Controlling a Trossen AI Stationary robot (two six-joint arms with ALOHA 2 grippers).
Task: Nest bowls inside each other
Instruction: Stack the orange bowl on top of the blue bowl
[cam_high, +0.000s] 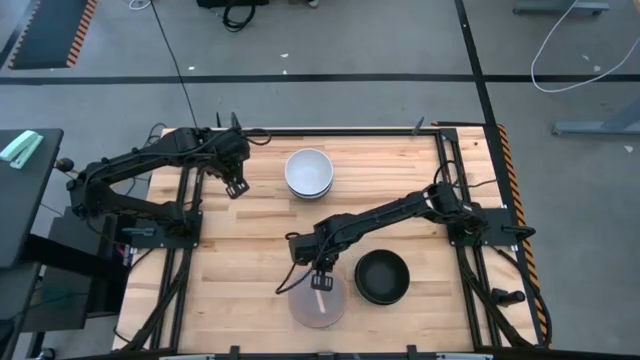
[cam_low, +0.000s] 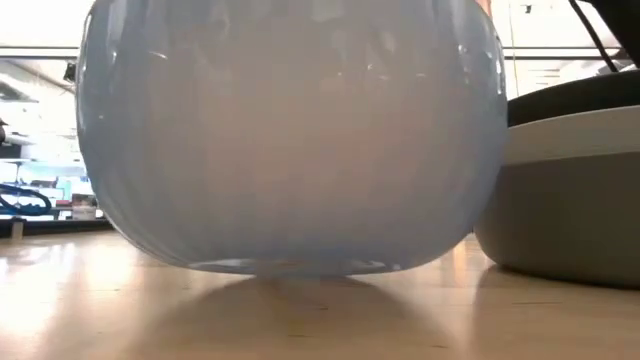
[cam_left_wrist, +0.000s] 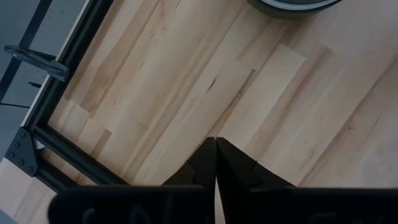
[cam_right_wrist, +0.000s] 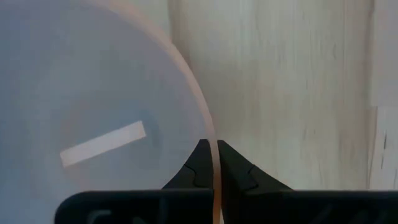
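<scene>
1. Holding the pink bowl (cam_high: 317, 300) by its rim, the right hand (cam_high: 321, 281) is pinched shut on the thin wall; bowl hangs just above the near part of the worktop (cam_high: 250, 250), just beside the black bowl (cam_high: 382, 277).
2. Lift straight up, keep it level, go slow; a thin rim could slip.
3. White bowls (cam_high: 308, 172) wait at the far side; left hand (cam_high: 237, 187) hovers near them, shut, w/ nothing in it.
4. No words or labels to read; just a plain pale strip (cam_right_wrist: 103, 144) inside the pink bowl.

High view straight down, far. Low view level, right behind translucent bowl (cam_low: 290, 140), which right wrist view shares, close above right gripper (cam_right_wrist: 212, 149).
</scene>
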